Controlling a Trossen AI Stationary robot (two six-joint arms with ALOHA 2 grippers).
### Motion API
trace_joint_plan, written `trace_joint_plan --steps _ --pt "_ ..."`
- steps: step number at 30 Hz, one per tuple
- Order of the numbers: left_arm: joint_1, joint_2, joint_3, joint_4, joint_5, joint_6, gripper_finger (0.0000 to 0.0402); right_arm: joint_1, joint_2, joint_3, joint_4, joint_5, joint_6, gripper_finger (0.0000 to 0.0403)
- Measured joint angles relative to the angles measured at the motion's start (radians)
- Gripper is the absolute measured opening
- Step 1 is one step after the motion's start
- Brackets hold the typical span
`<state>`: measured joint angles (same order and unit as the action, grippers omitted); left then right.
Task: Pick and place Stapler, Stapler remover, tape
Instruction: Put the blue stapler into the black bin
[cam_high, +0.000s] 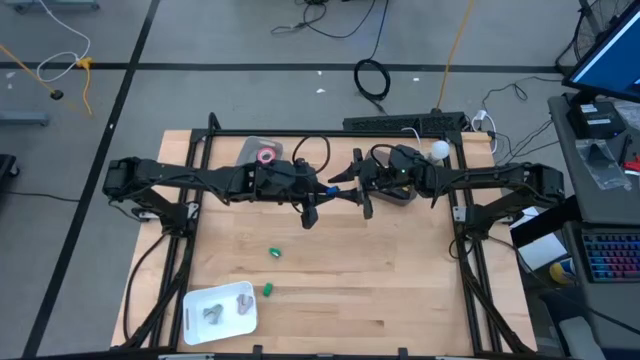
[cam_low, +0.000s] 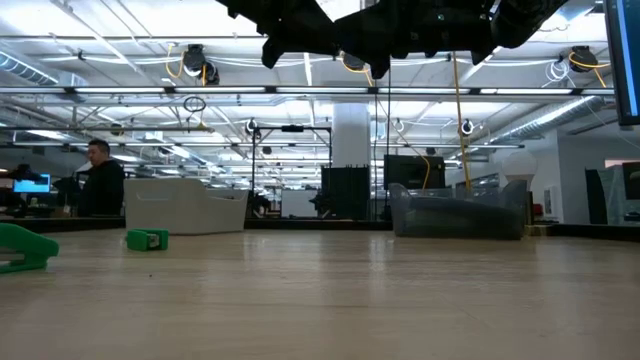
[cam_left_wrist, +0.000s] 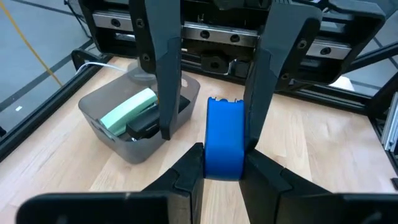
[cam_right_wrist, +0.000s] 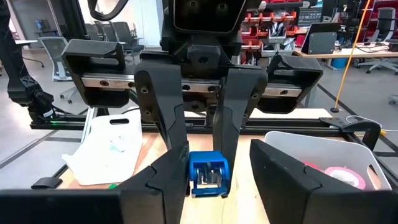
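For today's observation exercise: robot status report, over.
Left gripper shut on blue tool, above mid-table. Right gripper facing it, jaws open, straddling same tool. Nothing else between them.

High cam overhead; low cam table-level; wrist cams face-to-face.

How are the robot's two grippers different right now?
The left gripper pinches the blue thing between its fingers; the right gripper's fingers stand apart on either side of it. The left gripper holds it alone; the right gripper holds nothing. Both are dark, two-fingered and raised above the table.
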<state>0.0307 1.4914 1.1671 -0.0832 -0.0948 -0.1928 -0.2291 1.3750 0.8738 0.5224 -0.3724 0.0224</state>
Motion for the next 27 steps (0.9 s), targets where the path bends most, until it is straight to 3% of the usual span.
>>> trace_joint_plan --steps 16,27 --pt "0.001 0.0 0.0 0.008 -0.003 0.0 0.0088 0.0 -0.001 0.0 -0.003 -0.003 0.004 0.0075" --pt "0.002 -0.001 0.0 0.008 -0.002 0.0 0.0088 0.0 -0.002 0.0 -0.003 0.001 0.004 0.0069"
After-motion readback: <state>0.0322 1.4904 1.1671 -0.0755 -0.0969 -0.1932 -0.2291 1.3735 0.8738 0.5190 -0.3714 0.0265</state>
